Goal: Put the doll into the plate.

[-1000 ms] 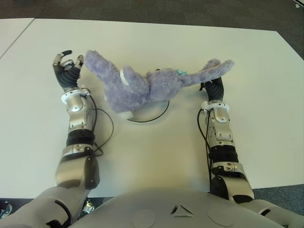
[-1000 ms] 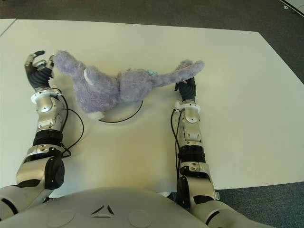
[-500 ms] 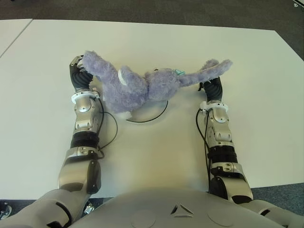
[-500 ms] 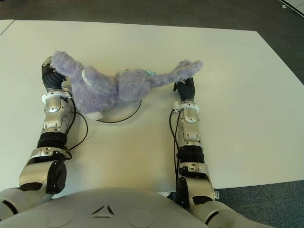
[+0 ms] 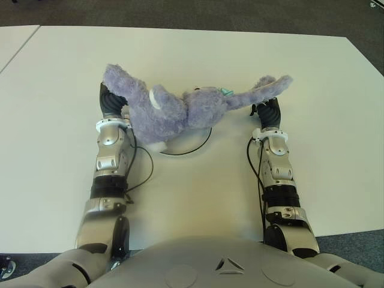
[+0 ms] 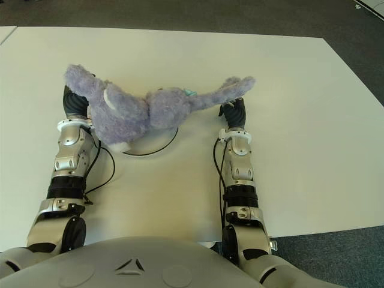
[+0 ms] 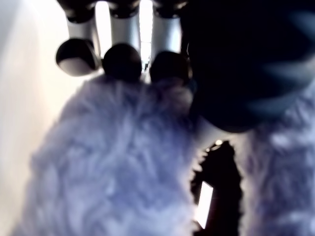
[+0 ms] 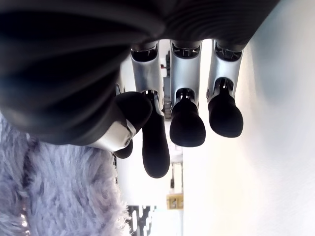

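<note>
Left eye view: purple plush doll sprawled across the white table, its bulky body over the far part of a white plate with a dark rim. Only the near arc of the plate shows; the rest is hidden under the doll. One long fuzzy limb runs out toward the robot's right and ends above the right hand. The other fuzzy end sticks up toward the left, over the left hand. Small teal tag on top of the doll near the middle.

Left hand sits at the doll's left edge, pressed against the plush, mostly covered by it. Left wrist view: three fingertips touch the fur and the thumb is dug in on the other side, so the fingers look closed around a clump of the doll.

Right hand just below the doll's right limb, at the table level beside the plate's right side. Right wrist view: fingers hang loosely curved, thumb apart from them, nothing between them; fur is only beside the thumb, not gripped. So right hand is relaxed and holding nothing.

Black cable loops on the table beside the left forearm.
</note>
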{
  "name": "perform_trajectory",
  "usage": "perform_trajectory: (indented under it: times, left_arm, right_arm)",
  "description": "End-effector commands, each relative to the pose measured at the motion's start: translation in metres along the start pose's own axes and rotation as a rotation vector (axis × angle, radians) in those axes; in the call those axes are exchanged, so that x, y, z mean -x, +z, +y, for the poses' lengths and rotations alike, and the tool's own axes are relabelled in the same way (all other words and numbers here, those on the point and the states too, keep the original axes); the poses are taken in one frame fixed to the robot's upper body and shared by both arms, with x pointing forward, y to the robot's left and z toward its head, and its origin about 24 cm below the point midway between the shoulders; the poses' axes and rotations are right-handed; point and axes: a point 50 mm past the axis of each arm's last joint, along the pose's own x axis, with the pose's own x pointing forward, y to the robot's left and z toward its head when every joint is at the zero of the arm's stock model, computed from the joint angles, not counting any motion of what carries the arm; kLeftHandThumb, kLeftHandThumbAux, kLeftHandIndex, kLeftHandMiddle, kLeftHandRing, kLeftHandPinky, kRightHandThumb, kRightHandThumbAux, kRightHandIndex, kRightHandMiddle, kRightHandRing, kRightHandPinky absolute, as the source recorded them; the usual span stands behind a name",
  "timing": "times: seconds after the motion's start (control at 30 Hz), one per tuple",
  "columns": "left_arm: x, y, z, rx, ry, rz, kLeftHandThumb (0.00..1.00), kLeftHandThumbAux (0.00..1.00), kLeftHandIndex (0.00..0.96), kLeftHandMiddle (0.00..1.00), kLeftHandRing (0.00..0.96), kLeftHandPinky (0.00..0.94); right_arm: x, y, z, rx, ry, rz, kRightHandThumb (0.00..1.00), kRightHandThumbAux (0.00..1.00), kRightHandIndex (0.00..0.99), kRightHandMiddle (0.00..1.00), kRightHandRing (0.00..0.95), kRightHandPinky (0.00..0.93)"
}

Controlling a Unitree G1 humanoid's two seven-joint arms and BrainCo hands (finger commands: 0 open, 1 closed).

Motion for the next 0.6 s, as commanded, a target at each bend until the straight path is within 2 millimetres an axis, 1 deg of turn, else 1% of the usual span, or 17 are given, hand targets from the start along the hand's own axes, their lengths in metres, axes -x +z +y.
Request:
perform_trajectory:
  times: [0.03, 0.27, 0.6]
  left_arm:
    - [0.034, -0.031, -0.002, 0.034, 0.002, 0.144, 0.405, 0.811, 0.814, 0.892, 0.891, 0.878]
    - [0.041, -0.024, -0.002, 0.038, -0.007, 0.129, 0.436, 0.796, 0.809, 0.888, 0.887, 0.878]
    - [0.045, -0.014, 0.0, 0.011, 0.011, 0.09, 0.457, 0.79, 0.817, 0.892, 0.89, 0.884]
  right_arm:
    - [0.017, -0.032, -0.005, 0.004, -0.027, 0.146, 0.849, 0.674, 0.424, 0.583, 0.761, 0.722]
    - [0.019, -0.03, -0.006, -0.003, -0.025, 0.143, 0.849, 0.674, 0.424, 0.583, 0.766, 0.735]
    - [0.02, -0.029, -0.007, 0.004, -0.037, 0.149, 0.849, 0.674, 0.424, 0.583, 0.765, 0.726]
